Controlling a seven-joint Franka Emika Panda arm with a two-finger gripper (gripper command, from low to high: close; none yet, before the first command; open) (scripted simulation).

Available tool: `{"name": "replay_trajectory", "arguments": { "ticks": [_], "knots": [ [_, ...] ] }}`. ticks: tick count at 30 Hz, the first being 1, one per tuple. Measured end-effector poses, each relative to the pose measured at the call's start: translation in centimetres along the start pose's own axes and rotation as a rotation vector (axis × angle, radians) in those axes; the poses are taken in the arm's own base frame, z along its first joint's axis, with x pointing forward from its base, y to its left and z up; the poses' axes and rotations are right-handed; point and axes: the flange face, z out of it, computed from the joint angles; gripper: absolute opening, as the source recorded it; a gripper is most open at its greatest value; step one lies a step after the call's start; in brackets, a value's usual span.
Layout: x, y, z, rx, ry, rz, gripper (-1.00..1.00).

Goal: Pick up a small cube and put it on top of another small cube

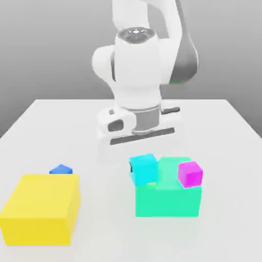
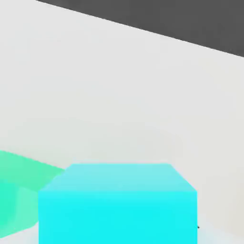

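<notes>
The small cube (image 1: pixel 144 168), plain cyan, sits directly under my hand, over the left part of the big teal-green block (image 1: pixel 169 199). My gripper (image 1: pixel 143 162) has come down from above and is shut on it; a dark fingertip (image 1: pixel 131 168) shows at its left side. The hand view has the cyan cube (image 2: pixel 117 202) very close, with the teal-green block (image 2: pixel 19 190) beside it. A thin yellow sliver (image 1: pixel 151 182), the other small cube, peeks out just under the cyan cube's lower edge; the rest of it is hidden.
A small magenta cube (image 1: pixel 190 173) rests on top of the teal-green block, to the exterior view's right of the cyan cube. A big yellow block (image 1: pixel 41 207) stands at the exterior view's left, with a small darker blue cube (image 1: pixel 61 169) behind it. All stand on a white table (image 1: pixel 102 215).
</notes>
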Motion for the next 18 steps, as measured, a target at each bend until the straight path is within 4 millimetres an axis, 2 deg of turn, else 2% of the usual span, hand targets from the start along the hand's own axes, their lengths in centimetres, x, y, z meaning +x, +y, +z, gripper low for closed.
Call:
{"name": "replay_trajectory", "arguments": {
  "ticks": [8,10,14,15,18],
  "knots": [
    [-5.5,1.3,-3.7,-0.033,0.024,-0.002,-1.0],
    [-5.7,1.4,-2.4,-0.039,0.027,0.0,-1.0],
    [-5.8,1.7,1.7,-0.042,0.029,0.0,-1.0],
    [-5.8,1.8,2.3,-0.042,0.03,0.0,1.0],
    [-5.8,1.8,2.3,-0.042,0.03,0.0,1.0]
  ]
}}
